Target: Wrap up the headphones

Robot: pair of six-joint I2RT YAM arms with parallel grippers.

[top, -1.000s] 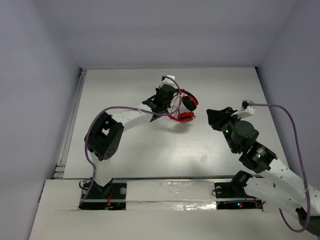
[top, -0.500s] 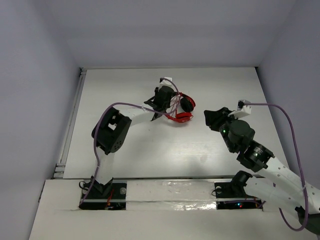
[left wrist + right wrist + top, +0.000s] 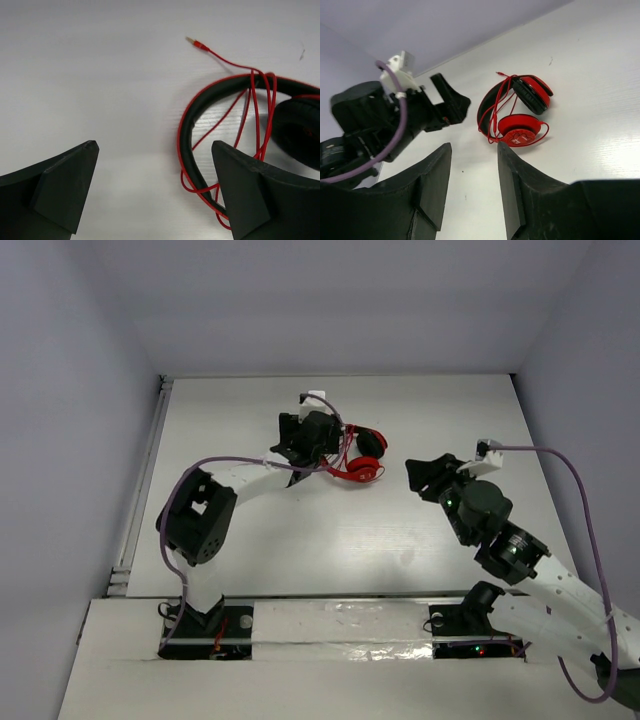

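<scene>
The red headphones (image 3: 358, 462) lie on the white table, far of centre, with the thin red cable looped round the black-lined headband (image 3: 186, 131) and the plug (image 3: 193, 41) loose on the table. My left gripper (image 3: 298, 452) hovers just left of them, open and holding nothing; in the left wrist view (image 3: 154, 150) its right finger (image 3: 250, 190) overlaps the headband. My right gripper (image 3: 425, 474) stands open to the right, pointing at the headphones (image 3: 517, 112) from a distance, with bare table between its fingers (image 3: 473, 150).
Thick purple cables (image 3: 560, 465) run along both arms. A metal rail (image 3: 150, 475) borders the table's left edge. Grey walls close in the back and both sides. The arm bases (image 3: 205, 625) sit at the near edge.
My left gripper has opened, let go of the headphones and drawn back to the left. The headphones have come down onto the table. My right gripper has barely moved.
</scene>
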